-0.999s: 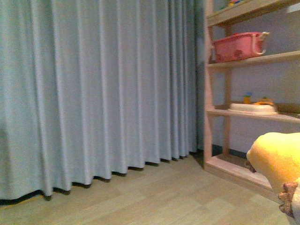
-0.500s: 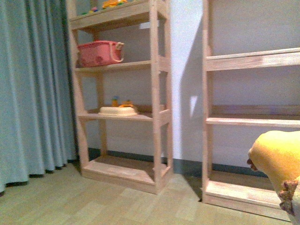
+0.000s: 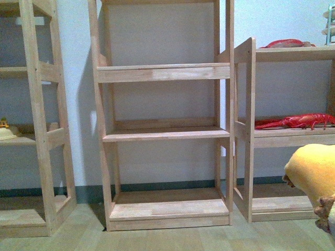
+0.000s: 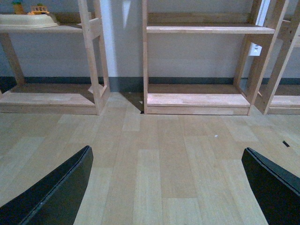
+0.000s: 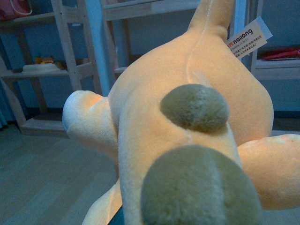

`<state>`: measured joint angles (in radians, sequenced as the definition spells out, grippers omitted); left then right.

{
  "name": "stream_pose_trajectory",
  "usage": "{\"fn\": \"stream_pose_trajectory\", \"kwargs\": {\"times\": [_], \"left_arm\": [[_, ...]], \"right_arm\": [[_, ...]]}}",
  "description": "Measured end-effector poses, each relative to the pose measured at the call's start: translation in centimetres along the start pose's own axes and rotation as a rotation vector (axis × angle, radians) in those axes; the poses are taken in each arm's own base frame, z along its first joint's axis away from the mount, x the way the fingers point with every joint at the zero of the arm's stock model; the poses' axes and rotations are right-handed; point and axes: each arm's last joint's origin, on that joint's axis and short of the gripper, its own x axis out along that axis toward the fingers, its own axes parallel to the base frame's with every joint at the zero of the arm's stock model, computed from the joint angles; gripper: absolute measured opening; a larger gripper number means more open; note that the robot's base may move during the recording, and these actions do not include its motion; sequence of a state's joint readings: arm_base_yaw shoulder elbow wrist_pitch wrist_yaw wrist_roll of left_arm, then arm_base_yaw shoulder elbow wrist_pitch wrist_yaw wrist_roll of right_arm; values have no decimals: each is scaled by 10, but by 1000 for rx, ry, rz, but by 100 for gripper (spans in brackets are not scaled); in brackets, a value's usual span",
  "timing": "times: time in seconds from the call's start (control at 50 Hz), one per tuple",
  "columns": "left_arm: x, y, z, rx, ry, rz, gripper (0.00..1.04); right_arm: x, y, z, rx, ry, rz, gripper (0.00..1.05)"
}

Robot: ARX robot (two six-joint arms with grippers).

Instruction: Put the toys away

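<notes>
Your left gripper [image 4: 166, 151] is spread wide with nothing between its fingers, only bare floor [image 4: 164, 197] below it. Your right gripper is hidden behind the plush toy [image 5: 187, 117], which fills that wrist view close up, so you cannot tell how its jaws stand. The front view shows the toy [image 3: 314, 172] hanging clear of the floor. It looks light, soft and fuzzy, so it should squash rather than slip. A hold on the thick body would probably be steadier than one on a paw [image 5: 194, 107] or the tag [image 5: 248, 36]. The empty wooden shelf unit [image 3: 165, 134] stands well ahead of both grippers.
</notes>
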<state>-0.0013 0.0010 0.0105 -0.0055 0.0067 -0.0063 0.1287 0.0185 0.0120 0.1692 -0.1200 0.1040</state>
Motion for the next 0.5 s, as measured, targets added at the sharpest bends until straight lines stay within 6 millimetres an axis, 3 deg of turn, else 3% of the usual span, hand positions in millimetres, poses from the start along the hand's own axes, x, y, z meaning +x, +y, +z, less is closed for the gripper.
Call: {"fn": "stream_pose_trajectory", "kwargs": {"times": [0.5], "left_arm": [[0, 0, 0, 0, 0, 6, 99]], "right_arm": [[0, 1, 0, 0, 2, 16, 9]]}}
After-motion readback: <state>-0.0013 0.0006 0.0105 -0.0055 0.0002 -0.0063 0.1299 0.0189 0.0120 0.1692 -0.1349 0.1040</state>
